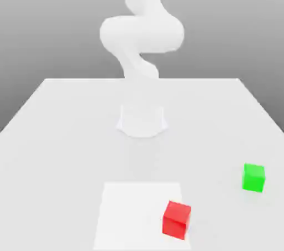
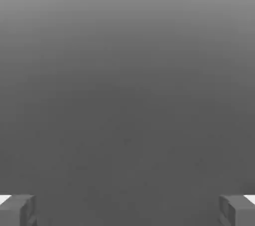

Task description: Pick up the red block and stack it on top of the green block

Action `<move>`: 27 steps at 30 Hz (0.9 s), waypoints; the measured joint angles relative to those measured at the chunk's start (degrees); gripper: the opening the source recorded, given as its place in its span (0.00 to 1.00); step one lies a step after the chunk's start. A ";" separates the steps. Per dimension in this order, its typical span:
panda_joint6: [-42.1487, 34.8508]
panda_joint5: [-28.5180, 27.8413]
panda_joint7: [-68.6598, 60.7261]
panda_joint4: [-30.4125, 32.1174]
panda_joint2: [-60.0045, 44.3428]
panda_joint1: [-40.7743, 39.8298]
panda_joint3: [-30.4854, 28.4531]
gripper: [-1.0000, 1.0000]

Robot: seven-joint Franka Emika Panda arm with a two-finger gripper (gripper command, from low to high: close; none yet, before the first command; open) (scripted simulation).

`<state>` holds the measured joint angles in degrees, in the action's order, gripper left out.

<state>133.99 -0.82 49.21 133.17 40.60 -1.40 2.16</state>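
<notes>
one red block [image 1: 177, 219], one green block [image 1: 253, 177]

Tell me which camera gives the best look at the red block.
The exterior view. There the red block sits in full sight on the white table, with its top and two side faces showing, to the exterior view's left of the green block and apart from it. The hand view gives plain grey background beyond the fingertips.

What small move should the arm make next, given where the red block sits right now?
Probably swing the tool down over the red block. That block rests untouched on the table, apart from the green block, which lies toward the exterior view's right. The fingers stand wide apart with only grey backdrop between them, so nothing is lined up yet.
</notes>
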 joint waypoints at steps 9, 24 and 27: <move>8.00 -3.68 12.82 5.02 -19.12 -4.03 6.87 0.50; 21.73 -5.08 29.97 12.92 -49.70 -2.94 10.63 0.50; 26.47 -7.62 32.40 12.30 -55.86 -1.50 8.76 0.50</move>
<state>160.46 -8.44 81.61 145.47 -15.26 -2.90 10.92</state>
